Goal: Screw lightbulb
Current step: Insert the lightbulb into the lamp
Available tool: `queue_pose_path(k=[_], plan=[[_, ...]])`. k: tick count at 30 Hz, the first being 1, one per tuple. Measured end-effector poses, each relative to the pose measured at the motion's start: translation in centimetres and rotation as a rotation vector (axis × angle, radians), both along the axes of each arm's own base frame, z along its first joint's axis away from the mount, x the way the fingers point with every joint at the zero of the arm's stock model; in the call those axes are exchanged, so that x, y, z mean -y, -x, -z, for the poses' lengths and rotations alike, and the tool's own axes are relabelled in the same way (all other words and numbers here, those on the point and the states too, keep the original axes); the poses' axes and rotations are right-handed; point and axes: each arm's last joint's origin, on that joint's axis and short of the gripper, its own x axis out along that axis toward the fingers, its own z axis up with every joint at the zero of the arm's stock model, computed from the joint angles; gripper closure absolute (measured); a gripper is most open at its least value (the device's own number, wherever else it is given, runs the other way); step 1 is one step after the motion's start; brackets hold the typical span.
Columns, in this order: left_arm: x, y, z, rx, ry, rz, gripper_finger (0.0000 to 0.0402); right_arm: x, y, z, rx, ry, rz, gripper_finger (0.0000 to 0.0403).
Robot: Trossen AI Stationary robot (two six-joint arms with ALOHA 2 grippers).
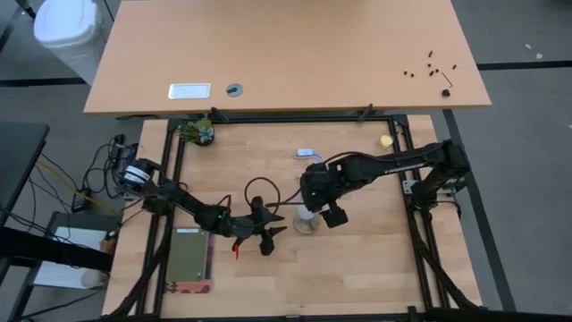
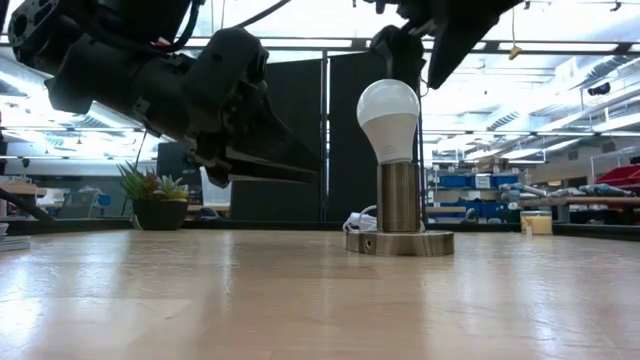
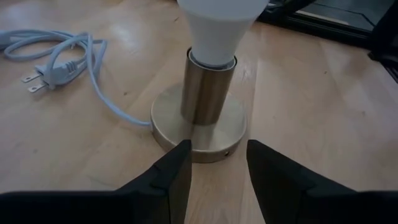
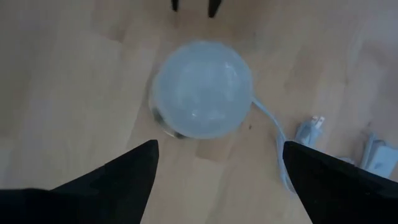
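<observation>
Left gripper (image 1: 276,234) hangs low beside the lamp, its 2 fingers (image 3: 180,168) parted with nothing between them, and the brass socket base (image 3: 199,127) sits just ahead of their tips, close but not touching as far as I can tell. Move across and there's the lightbulb (image 2: 389,120), standing upright in the brass socket, long axis vertical, globe on top. Over it the right gripper (image 4: 217,165) is released, jaws spread wide and holding nothing, and the bulb lies straight below, centred between them in its own wrist view. My call: the right arm is the nearer one for the twist, and it needs to drop straight down that vertical axis to close on the globe. How far the threads are seated is hidden inside the socket, and the low view cuts off the right arm above its fingers.
</observation>
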Motion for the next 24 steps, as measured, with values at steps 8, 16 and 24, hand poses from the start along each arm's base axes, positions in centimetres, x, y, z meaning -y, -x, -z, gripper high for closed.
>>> queue_pose_path(k=[8, 16, 24], plan=[[-0.1, 0.0, 0.0, -0.001, -0.009, -0.004, 0.0177, -0.2, -0.5, 0.8, -0.038, 0.010, -0.030, 0.0050], [-0.9, -0.2, 0.1, -0.012, -0.021, -0.046, 0.0120, -0.4, -1.4, 1.4, -0.023, -0.023, -0.006, 0.0050], [-1.1, -0.3, 0.0, 0.003, -0.015, -0.052, 0.0112, -0.9, -2.4, 3.4, -0.069, -0.026, 0.002, 0.0050]])
